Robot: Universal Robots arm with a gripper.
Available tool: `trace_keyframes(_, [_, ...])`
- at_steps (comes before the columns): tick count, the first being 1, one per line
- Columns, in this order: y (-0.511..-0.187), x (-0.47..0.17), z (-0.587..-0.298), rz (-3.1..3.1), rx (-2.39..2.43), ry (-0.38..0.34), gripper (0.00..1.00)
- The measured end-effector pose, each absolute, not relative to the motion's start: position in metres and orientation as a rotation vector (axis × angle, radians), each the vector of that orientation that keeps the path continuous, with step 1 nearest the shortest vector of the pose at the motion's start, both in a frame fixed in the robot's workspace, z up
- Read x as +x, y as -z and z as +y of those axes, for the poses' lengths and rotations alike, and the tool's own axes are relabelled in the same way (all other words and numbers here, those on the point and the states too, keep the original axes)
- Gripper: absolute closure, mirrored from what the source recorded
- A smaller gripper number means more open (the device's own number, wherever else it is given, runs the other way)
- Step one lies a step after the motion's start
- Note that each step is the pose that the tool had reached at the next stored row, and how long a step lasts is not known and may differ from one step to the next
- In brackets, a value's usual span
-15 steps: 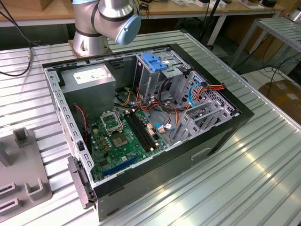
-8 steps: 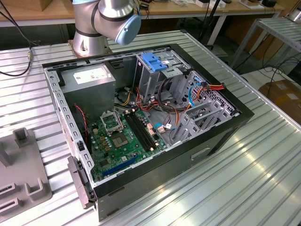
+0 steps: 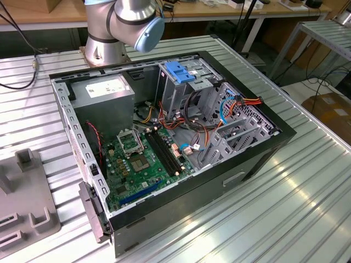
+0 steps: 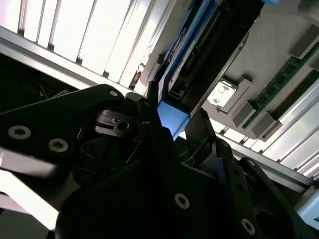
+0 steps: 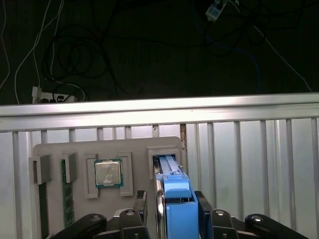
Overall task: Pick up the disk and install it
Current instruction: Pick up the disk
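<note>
Standing in tray [image 5: 55, 149] slot, disk [image 5: 177, 201] (blue-framed), gripper [image 5: 170, 196] around it, chip [image 5: 108, 173] alongside

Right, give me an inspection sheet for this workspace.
surface: slatted metal table carrying an open computer case
job's things: disk standing on edge in a slot of the grey fixture
clutter: processor chip and memory stick in the same fixture
grippers: pincer astride the disk; grip cannot be judged
cables: coloured wires inside the case
surroundings: wooden bench behind the table; cardboard box at the exterior view's right
</note>
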State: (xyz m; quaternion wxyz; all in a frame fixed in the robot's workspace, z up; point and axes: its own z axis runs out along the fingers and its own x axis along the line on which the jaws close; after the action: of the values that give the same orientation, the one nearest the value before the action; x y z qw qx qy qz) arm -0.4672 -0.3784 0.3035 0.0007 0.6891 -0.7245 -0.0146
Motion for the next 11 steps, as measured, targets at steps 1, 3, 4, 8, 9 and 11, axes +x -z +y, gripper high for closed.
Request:
trace_keyframes(1, [-0.3029,-0.4672,-0.3784,-2.275,2.164,0.046,0.50])
trace_keyframes(3, [-0.3028,-0.4672,-0.3784,-2.275,2.164,0.046,0.50])
trace_keyframes(4, [-0.3027,-0.4672,-0.3784,-2.275,2.164,0.046,0.50])
trace_keyframes(8, [-0.3025,-0.4672,-0.3784,-2.275,2.164,0.045,0.58])
trace_keyframes(9, [-0.3024,-0.4672,-0.3784,-2.275,2.163,0.045,0.63])
trace_keyframes(11, [-0.3023,-0.4672,-0.3784,-2.275,2.163,0.045,0.63])
